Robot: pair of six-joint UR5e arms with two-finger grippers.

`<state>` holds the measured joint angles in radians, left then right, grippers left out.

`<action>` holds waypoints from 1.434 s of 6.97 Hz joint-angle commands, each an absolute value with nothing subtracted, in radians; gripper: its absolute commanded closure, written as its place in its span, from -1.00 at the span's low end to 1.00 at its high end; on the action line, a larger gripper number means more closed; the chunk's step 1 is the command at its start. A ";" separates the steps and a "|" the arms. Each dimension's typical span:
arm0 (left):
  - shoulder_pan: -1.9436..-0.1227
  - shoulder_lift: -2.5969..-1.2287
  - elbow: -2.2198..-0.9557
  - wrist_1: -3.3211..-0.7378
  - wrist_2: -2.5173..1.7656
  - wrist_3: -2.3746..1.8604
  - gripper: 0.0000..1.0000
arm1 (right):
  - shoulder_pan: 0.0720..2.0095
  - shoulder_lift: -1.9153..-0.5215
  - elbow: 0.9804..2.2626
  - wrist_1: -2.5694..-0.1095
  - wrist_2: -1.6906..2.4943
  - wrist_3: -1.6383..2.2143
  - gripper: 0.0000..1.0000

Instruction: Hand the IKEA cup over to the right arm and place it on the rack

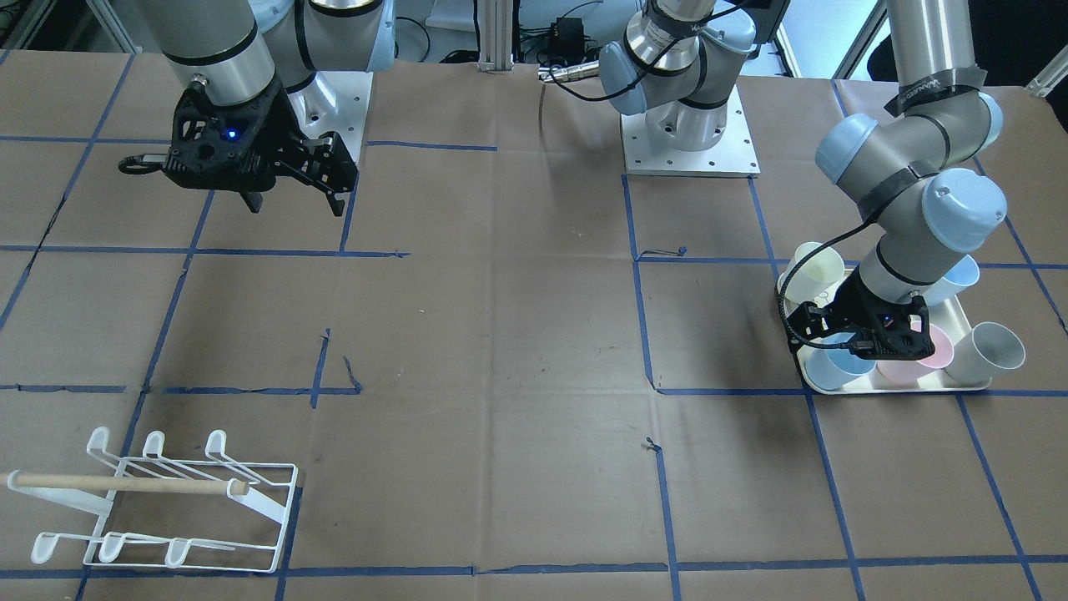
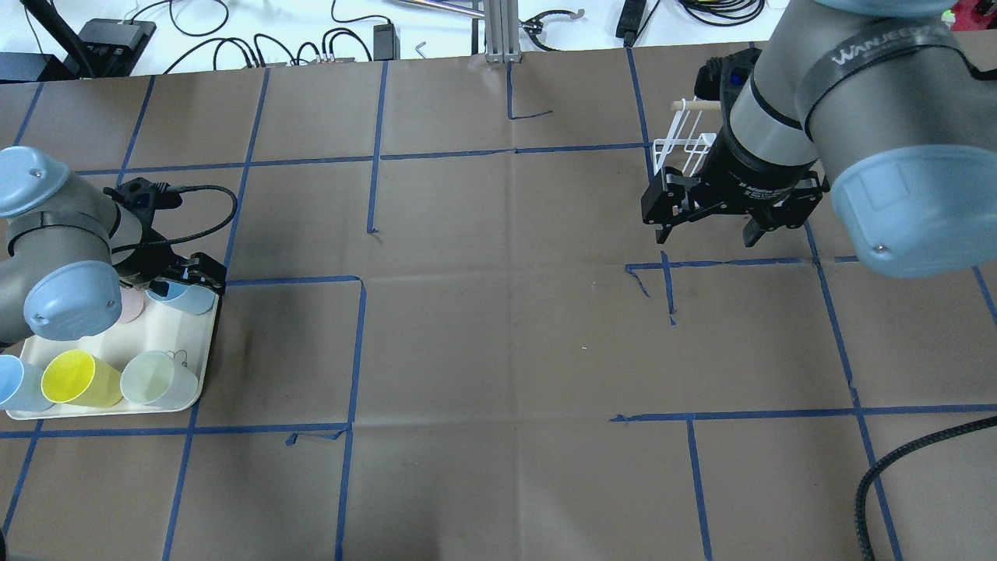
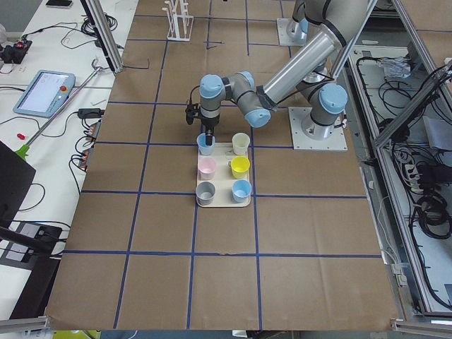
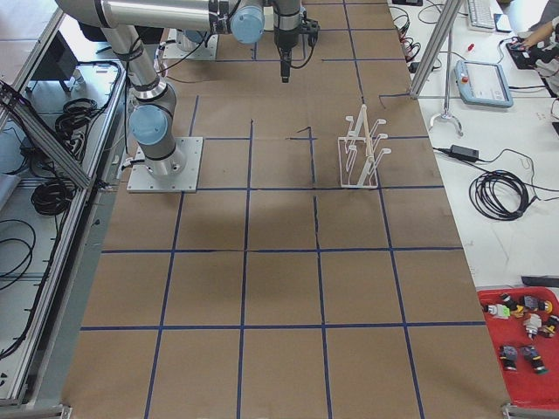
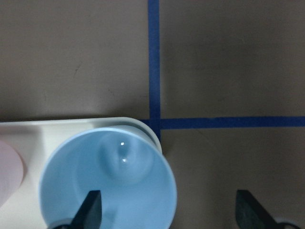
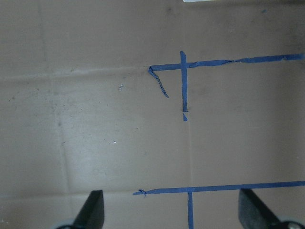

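A light blue IKEA cup (image 5: 107, 181) stands upright at a corner of the cream tray (image 2: 199, 366). My left gripper (image 5: 171, 210) is open and low over it, with one finger (image 5: 90, 212) inside the cup and the other outside, beyond the tray's edge. The same gripper (image 1: 868, 334) and cup (image 1: 843, 367) show in the front view. My right gripper (image 2: 707, 236) is open and empty, above bare table paper. The white wire rack (image 1: 167, 501) with its wooden dowel stands near the table's far edge, just beyond the right gripper in the overhead view.
The tray also holds a pink cup (image 3: 206, 167), a yellow cup (image 3: 240, 167), a cream cup (image 3: 241, 143), a grey cup (image 3: 205, 192) and another blue cup (image 3: 241, 189). Brown paper with blue tape lines covers the table.
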<state>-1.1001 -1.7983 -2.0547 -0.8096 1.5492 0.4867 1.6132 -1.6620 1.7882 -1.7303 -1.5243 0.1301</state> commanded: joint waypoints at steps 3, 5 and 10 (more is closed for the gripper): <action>-1.101 -1.789 -2.037 -0.808 1.548 0.491 0.92 | 1.621 -1.664 1.946 -2.291 -1.461 0.348 -1.00; -1.106 -1.770 -1.985 -0.836 1.542 0.499 1.00 | 1.621 -1.663 2.089 -2.704 -1.280 0.528 -1.00; -1.213 -1.706 -1.518 -1.492 1.552 0.483 1.00 | 1.624 -1.681 2.258 -3.069 -1.148 0.949 -1.00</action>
<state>-1.1550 -1.7014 -1.6435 -1.3509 1.5496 0.4905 1.6225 -1.6803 2.2252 -2.9638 -1.1861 0.8655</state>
